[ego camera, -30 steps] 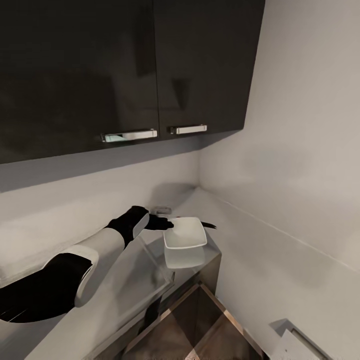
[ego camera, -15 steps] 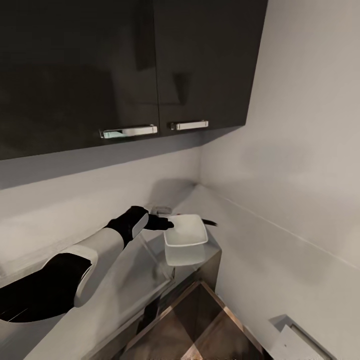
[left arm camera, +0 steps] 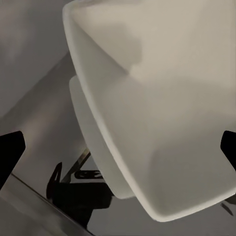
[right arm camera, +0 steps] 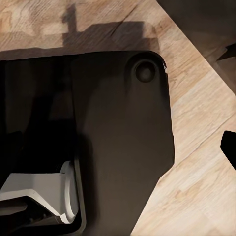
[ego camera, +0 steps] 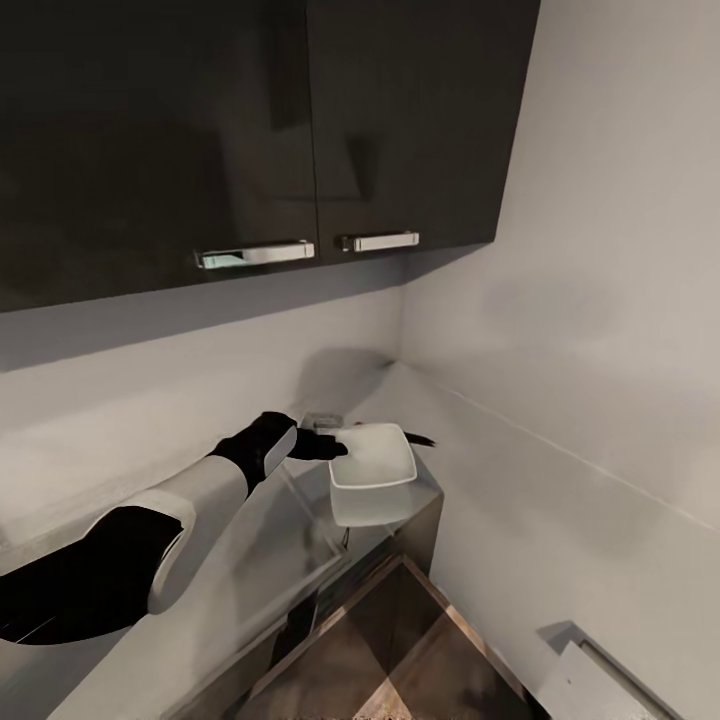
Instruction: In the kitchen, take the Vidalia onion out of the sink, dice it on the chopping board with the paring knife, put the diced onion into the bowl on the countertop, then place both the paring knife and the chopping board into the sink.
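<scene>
Glossy dark wall cabinets point(ego camera: 250, 130) with chrome handles point(ego camera: 255, 255) meet pale grey walls point(ego camera: 590, 300) above wood-plank floor point(right arm camera: 196, 123).

The robot's left arm point(ego camera: 130, 560) wears glossy black shells split by a white forearm sleeve, ending in a black left gripper point(ego camera: 325, 447); its dark rounded base point(right arm camera: 113, 147) carries a pale grey fitting.

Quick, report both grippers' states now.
Left gripper: open by the bowl, which rests on the countertop.
Right gripper: cannot tell, it hangs over the wood floor.
</scene>
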{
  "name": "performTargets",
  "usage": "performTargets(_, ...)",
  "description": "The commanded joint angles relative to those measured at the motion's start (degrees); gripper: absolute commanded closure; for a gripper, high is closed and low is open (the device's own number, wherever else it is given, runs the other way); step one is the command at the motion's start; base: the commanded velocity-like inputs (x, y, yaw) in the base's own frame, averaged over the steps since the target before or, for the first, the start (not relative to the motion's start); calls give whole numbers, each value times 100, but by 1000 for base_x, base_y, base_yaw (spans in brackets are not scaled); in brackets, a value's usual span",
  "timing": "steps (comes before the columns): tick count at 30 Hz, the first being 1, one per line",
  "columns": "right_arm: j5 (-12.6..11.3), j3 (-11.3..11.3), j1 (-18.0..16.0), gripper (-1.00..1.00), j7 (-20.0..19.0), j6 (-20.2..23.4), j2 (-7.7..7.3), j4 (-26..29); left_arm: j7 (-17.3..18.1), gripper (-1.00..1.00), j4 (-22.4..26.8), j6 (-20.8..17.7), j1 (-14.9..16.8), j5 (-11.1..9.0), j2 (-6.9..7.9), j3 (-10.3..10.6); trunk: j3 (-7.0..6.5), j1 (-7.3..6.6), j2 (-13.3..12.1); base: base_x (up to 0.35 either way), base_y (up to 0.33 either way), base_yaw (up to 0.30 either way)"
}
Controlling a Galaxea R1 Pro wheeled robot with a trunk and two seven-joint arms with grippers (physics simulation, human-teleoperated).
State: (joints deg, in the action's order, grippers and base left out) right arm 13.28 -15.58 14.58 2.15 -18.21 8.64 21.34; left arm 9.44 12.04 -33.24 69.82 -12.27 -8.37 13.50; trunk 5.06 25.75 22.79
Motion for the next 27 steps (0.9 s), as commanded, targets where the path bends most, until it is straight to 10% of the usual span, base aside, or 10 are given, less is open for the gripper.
performTargets(1, 61, -32, 1, -100, 13, -7, 7, 10, -4, -100, 4, -24, 5, -56, 3, 47, 21, 4, 13, 0, 0, 0)
performTargets(27, 61, -32, 1, -100, 5, -7, 7, 10, -12, -100, -17, -24, 5, -48, 2, 47, 250, 4, 13, 51, -26, 0)
